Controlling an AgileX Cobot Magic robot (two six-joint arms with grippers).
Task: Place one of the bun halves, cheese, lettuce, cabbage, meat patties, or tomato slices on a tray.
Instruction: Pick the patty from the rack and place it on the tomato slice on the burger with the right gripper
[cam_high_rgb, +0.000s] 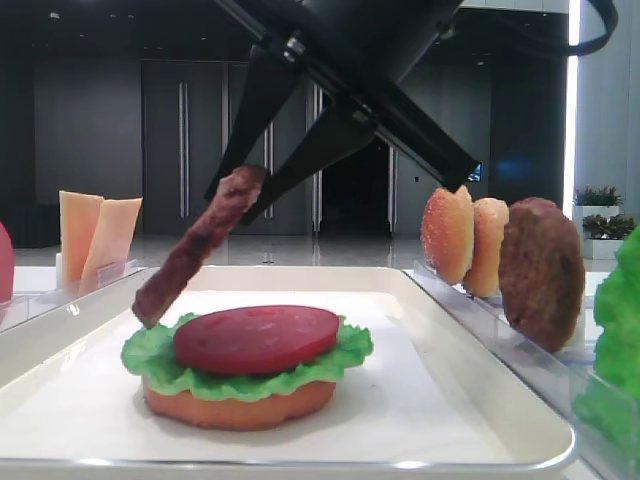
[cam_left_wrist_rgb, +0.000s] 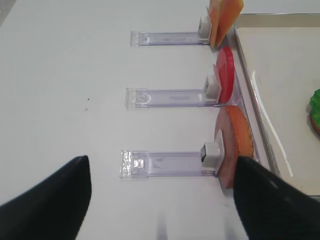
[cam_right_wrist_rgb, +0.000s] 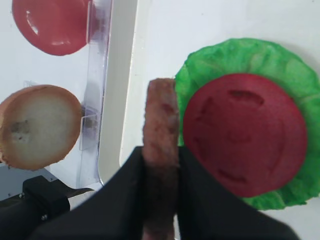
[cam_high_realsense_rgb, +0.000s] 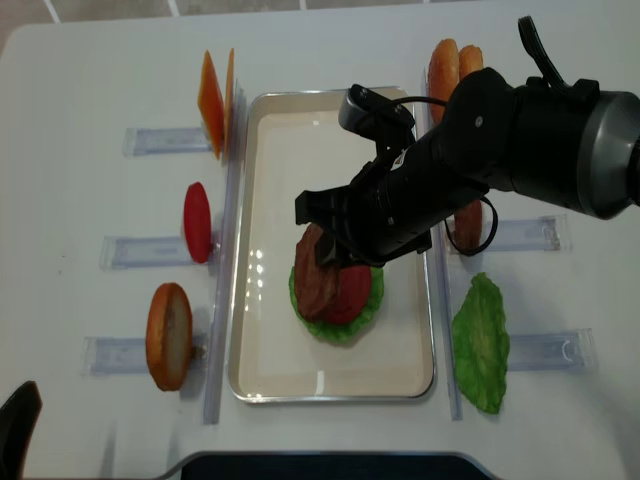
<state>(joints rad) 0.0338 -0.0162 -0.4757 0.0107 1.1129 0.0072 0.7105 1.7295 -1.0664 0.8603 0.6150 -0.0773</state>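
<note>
On the white tray (cam_high_rgb: 430, 400) (cam_high_realsense_rgb: 275, 150) lies a stack: a bun half (cam_high_rgb: 240, 408) at the bottom, lettuce (cam_high_rgb: 150, 358) (cam_right_wrist_rgb: 240, 55) over it, and a tomato slice (cam_high_rgb: 256, 338) (cam_right_wrist_rgb: 245, 132) on top. My right gripper (cam_high_rgb: 235, 195) (cam_right_wrist_rgb: 161, 155) (cam_high_realsense_rgb: 325, 235) is shut on a dark-brown meat patty (cam_high_rgb: 195, 250) (cam_right_wrist_rgb: 161, 115) (cam_high_realsense_rgb: 313, 272). The patty hangs tilted, edge down, just above the stack's left side. The left gripper (cam_left_wrist_rgb: 160, 205) (cam_high_realsense_rgb: 15, 425) stands open and empty over the table, left of the tray.
Clear racks flank the tray. On the left they hold cheese (cam_high_realsense_rgb: 212, 90), a tomato slice (cam_high_realsense_rgb: 197, 222) (cam_left_wrist_rgb: 226, 75) and a bun half (cam_high_realsense_rgb: 168, 335) (cam_left_wrist_rgb: 235, 137). On the right stand bun halves (cam_high_rgb: 450, 235), another patty (cam_high_rgb: 540, 270) and a lettuce leaf (cam_high_realsense_rgb: 480, 345).
</note>
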